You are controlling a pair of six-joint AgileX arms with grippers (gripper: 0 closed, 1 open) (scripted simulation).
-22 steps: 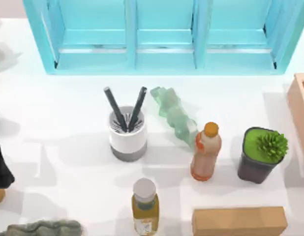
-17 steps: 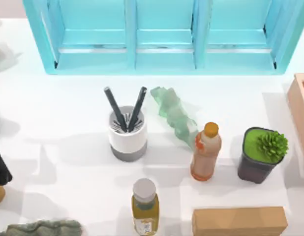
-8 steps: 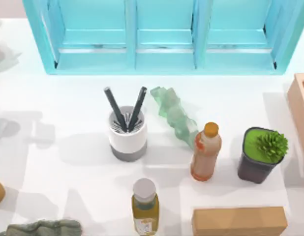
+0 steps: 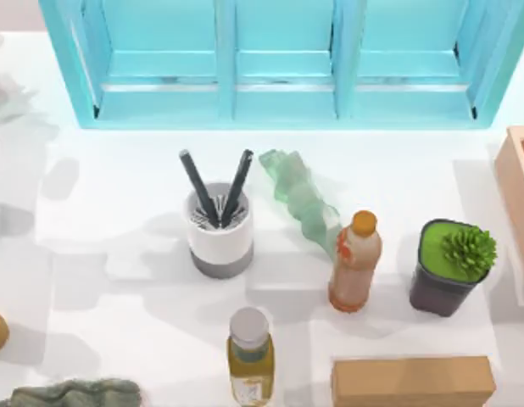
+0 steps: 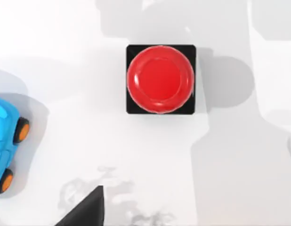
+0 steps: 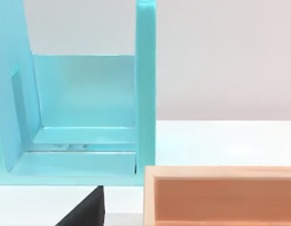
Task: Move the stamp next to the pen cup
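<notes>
The white table (image 4: 118,280) carries the whole scene, with a large turquoise shelf unit (image 4: 279,64) along its far edge and a peach-coloured box (image 4: 518,182) at the right edge. Down the scale come a tan cardboard box (image 4: 412,381) at the near edge, a dark pot with a green plant (image 4: 448,264), an orange-capped bottle (image 4: 355,261) and a silver-capped bottle of amber liquid (image 4: 249,356). The pen cup (image 4: 220,231) stands left of centre, two black pens rising from its slotted top, with bare table to its left and front.

The stamp (image 5: 160,79) appears in the left wrist view, upright on its black square base, its red knob almost straight below the camera and nothing touching it. A blue toy car (image 5: 6,141) sits near it. How the stamp lies relative to the cup cannot be told.

The left arm hangs above the stamp; the right arm is parked near the shelf unit and the peach box. Whether either pair of jaws is open or closed cannot be told.

Judging from this, the grasp is not yet made. The glossy round knob may slip from a pinch taken too high; a descent off to one side could tip the stamp or bump the car. At the placement, the pens may catch the gripper.
</notes>
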